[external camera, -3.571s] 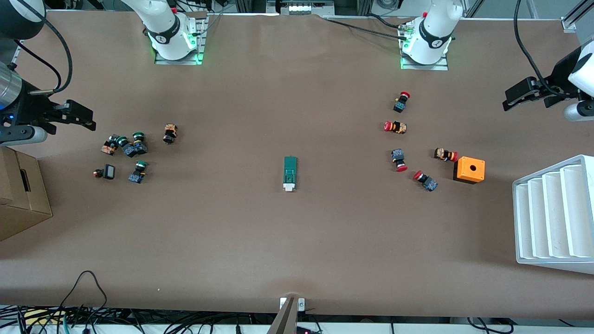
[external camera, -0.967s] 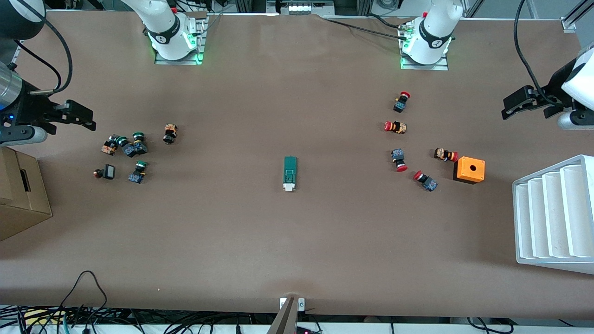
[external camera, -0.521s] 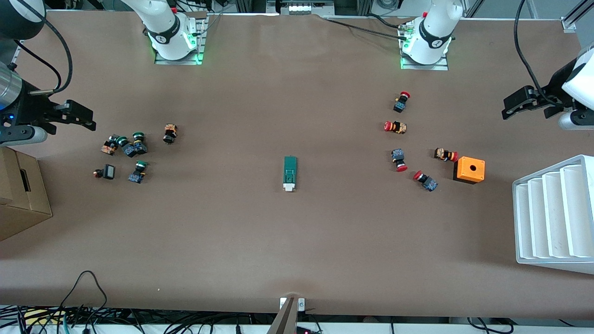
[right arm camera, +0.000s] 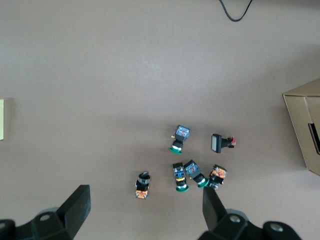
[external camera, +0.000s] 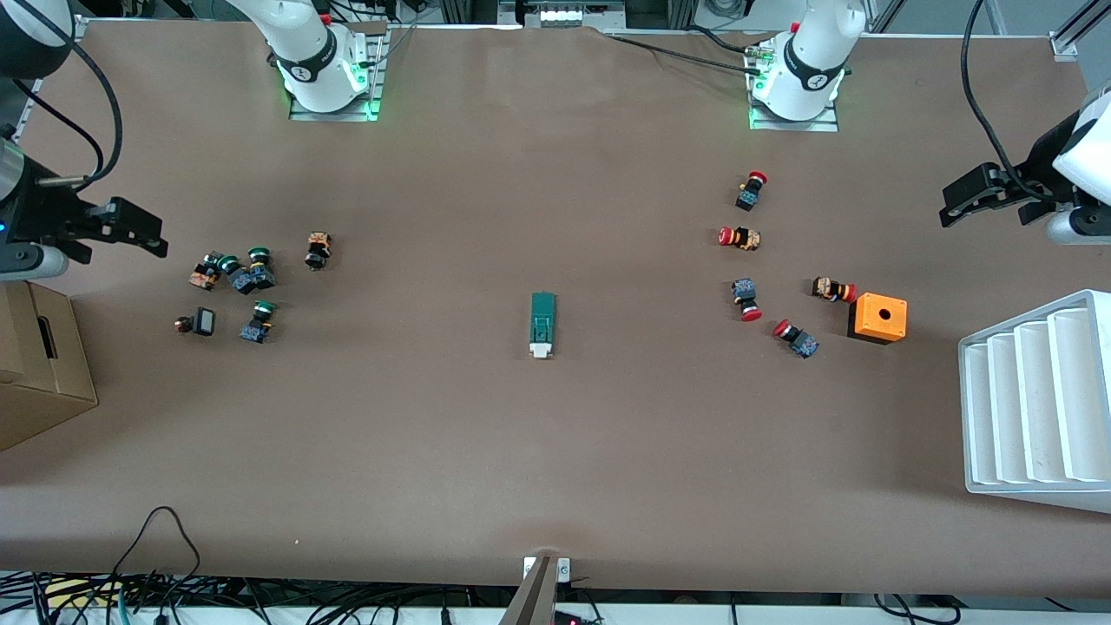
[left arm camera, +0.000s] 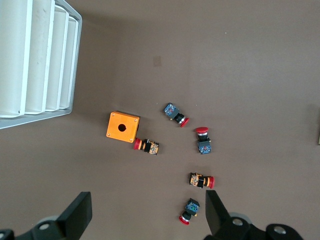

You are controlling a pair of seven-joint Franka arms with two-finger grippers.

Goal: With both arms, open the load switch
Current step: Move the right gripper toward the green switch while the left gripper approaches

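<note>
The load switch [external camera: 542, 325], a narrow dark-green block with a white end piece, lies flat in the middle of the table, white end toward the front camera. Nothing touches it. My left gripper [external camera: 985, 208] hangs open over the table's edge at the left arm's end, above the red-capped buttons; its fingers [left arm camera: 76, 216] stand wide with nothing between them, and the left gripper [left arm camera: 147, 215] is empty. My right gripper [external camera: 121, 247] hovers open at the right arm's end over the green-capped buttons; the right gripper [right arm camera: 144, 212] is empty too.
Several red-capped push buttons [external camera: 739, 237] and an orange box with a hole [external camera: 877, 318] lie toward the left arm's end, beside a white ribbed tray [external camera: 1037, 399]. Several green-capped buttons [external camera: 252, 273] and a cardboard box [external camera: 39, 369] sit at the right arm's end.
The right gripper has drifted a little outward toward its end of the table. The left gripper has barely shifted. The load switch has not moved.
</note>
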